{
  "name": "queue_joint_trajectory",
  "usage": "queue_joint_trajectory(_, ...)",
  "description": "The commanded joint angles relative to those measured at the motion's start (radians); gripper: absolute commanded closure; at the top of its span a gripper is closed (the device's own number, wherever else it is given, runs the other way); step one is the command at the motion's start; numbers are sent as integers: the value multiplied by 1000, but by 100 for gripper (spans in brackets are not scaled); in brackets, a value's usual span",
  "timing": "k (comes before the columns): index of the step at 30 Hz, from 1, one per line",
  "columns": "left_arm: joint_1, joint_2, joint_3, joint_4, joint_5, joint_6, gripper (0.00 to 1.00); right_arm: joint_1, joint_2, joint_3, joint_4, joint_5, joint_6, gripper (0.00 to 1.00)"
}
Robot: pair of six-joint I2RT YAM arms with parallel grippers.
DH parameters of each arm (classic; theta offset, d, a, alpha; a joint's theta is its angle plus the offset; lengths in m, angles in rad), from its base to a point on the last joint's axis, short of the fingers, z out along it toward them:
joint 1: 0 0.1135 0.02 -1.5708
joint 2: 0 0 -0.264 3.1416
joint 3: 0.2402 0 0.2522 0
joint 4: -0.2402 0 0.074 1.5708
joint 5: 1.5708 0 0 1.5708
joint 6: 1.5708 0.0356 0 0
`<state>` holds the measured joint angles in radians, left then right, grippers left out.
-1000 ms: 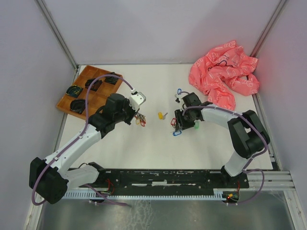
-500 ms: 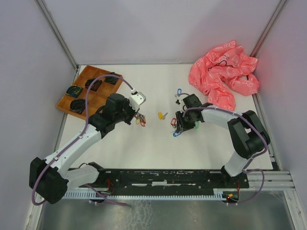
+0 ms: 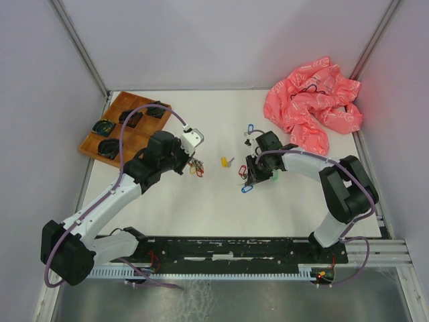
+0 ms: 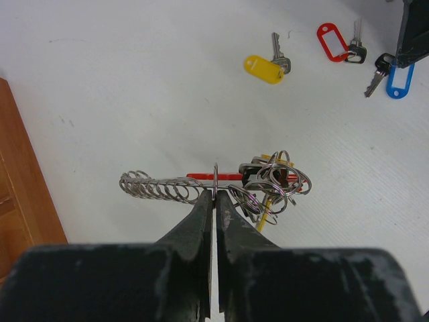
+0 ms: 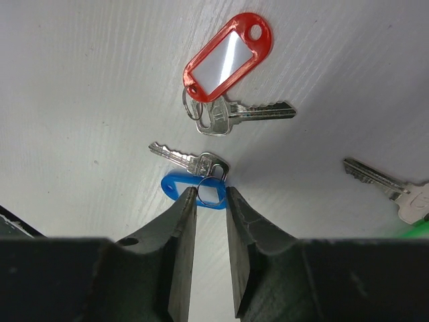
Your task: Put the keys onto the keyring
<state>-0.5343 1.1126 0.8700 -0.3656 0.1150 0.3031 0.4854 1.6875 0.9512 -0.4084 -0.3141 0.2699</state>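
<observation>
On the white counter (image 3: 201,208), the left pincer (image 4: 216,198) is pressed together on a thin loop of the keyring (image 4: 271,182). The right pincer (image 5: 209,194) stands narrowly spread astride 1 blue-tagged key (image 5: 190,159) lying flat, seemingly the pickup step. Next it likely needs a firm pinch, then a lift.

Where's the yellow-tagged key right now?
In the top view, the yellow-tagged key lies loose between the keyring on its left and the red-tagged key on its right.

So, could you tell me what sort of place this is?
Probably a robotics lab cell: a white table between plain grey walls, left arm and right arm on a rail at its near edge, with tagged keys.
</observation>
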Motion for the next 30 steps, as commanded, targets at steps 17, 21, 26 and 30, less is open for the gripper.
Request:
queue_joint_trajectory(17,5,-10,36,44,32,-17,97,67,-25,26,-30,118,-100,57)
queue_joint_trajectory(21,5,-9,35,44,35,-18,97,79,-16,33,-33,131,-99,60)
queue_joint_trajectory(26,4,-8,37,44,37,-18,97,78,-15,27,-24,139,-75,69)
queue_joint_trajectory(30,5,-8,38,44,38,-17,97,61,-15,19,-2,94,-32,77)
